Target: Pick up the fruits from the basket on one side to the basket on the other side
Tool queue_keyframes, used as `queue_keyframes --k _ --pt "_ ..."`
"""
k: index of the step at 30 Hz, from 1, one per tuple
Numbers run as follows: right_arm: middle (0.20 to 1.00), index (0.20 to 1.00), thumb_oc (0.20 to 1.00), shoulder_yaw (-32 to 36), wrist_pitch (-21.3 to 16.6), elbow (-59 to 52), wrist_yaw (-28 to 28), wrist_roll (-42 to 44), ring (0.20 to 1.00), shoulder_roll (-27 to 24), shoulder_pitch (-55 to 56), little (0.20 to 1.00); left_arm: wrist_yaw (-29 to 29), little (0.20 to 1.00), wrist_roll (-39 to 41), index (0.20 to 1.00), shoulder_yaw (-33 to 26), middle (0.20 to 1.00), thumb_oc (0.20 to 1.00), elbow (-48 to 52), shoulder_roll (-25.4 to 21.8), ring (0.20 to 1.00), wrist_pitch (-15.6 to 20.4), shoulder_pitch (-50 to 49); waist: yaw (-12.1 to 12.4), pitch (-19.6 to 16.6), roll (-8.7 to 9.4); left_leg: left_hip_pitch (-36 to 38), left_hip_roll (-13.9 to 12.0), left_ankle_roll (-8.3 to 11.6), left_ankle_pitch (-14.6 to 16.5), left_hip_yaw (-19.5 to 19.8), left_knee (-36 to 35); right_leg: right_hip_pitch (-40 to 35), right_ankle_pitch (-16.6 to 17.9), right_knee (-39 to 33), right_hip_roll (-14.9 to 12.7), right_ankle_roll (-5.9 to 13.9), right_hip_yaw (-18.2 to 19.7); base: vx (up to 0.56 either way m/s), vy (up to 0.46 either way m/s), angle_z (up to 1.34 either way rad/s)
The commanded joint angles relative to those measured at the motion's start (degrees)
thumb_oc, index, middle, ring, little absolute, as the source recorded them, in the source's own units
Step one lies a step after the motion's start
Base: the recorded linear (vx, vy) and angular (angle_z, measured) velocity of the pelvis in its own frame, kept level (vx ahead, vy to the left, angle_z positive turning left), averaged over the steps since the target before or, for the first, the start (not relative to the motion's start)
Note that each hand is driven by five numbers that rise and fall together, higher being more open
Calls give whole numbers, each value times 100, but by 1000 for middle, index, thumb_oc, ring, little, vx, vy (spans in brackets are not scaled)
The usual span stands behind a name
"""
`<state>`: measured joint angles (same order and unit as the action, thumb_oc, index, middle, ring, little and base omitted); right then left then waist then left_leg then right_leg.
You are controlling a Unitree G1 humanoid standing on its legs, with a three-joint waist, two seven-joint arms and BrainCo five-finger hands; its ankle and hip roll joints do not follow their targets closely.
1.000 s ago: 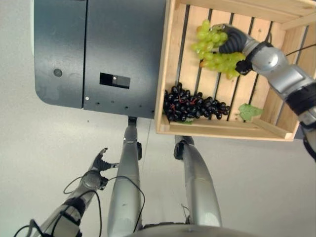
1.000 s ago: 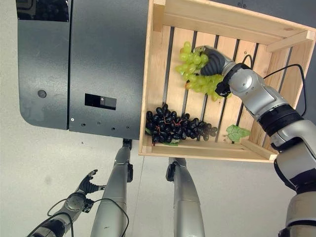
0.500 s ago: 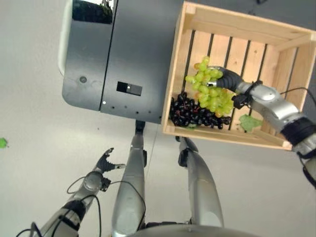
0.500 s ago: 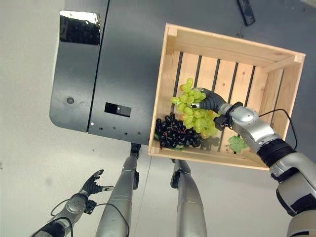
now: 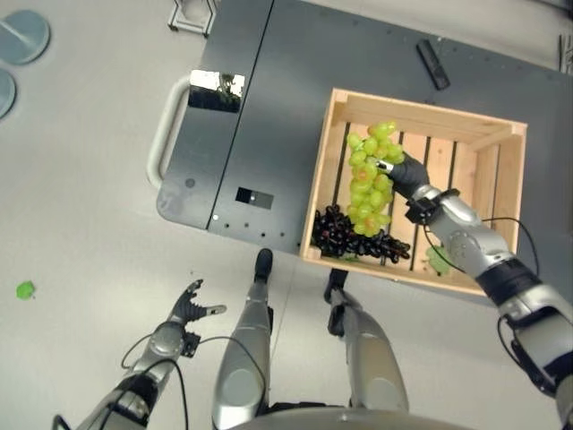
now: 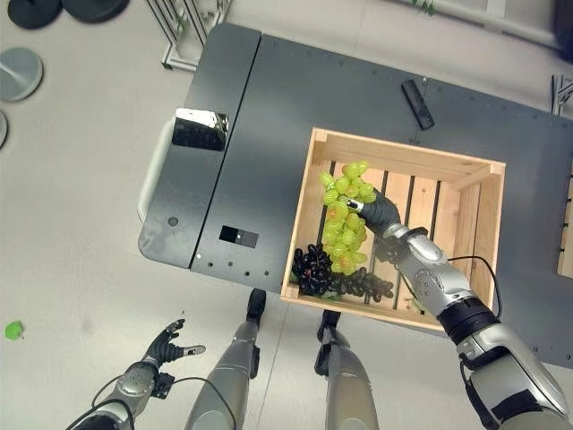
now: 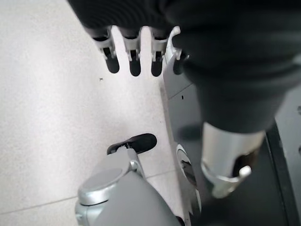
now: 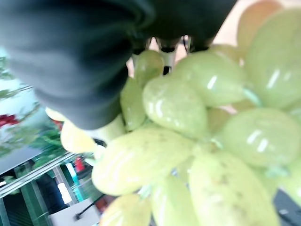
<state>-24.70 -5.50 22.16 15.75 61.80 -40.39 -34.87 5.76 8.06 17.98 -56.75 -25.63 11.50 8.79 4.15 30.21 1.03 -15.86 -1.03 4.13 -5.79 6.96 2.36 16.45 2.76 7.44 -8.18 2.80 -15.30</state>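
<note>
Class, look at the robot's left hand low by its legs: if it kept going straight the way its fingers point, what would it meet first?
Probably the bare floor: the open left hand points mostly down toward it, though depth is unclear.

Head stereo pair overhead, facing down; wrist cameras close-up.

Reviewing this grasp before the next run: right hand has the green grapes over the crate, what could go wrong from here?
1. The green grapes hang as a long loose bunch from the right hand; a swing could shed grapes or slip the grip.
2. The bunch's lower end sits close to the dark grapes and may snag them.
3. Moving sideways, it could catch the wooden crate wall.
</note>
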Motion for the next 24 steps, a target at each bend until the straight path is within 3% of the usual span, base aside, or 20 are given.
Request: queue_keyframes --k 1,7,14,23,24 --pt "200 200 200 451 -407 -731 68 519 200 -163 -4 200 -48 1000 -14 1000 -168 1000 1000 -54 52 1000 16 -367 -7 -441 -34 112 47 104 94 -39 100 -227 -223 312 -166 555 -26 58 14 9" --pt "200 200 200 697 -445 -1130 55 560 200 -78 398 200 -108 1000 38 1000 -360 1000 1000 178 41 1000 74 -518 -11 -943 10 495 92 74 180 -16 22 -665 -293 184 -160 545 -94 56 13 8" --pt "200 200 200 915 -318 -1670 237 471 200 -403 925 200 -521 1000 580 1000 -539 1000 1000 1831 -410 1000 334 -855 -38 -1405 61 819 81 57 249 -45 -103 -1053 -273 -103 -119 559 -164 42 3 10" --pt "200 200 200 1299 -179 -1950 353 313 200 -872 1556 200 -1003 1000 1550 1000 -1312 1000 1000 3945 -1544 1000 559 -986 -53 -1854 54 1148 52 66 314 -51 -245 -1410 -290 -299 -91 572 -181 59 -6 -2" --pt "200 200 200 1357 -126 -1960 375 323 200 -995 1694 200 -1185 1000 1850 1000 -1453 1000 1000 4310 -1874 1000 560 -1002 -53 -1929 47 1195 50 67 323 -62 -259 -1457 -291 -319 -83 572 -191 36 -10 -2"
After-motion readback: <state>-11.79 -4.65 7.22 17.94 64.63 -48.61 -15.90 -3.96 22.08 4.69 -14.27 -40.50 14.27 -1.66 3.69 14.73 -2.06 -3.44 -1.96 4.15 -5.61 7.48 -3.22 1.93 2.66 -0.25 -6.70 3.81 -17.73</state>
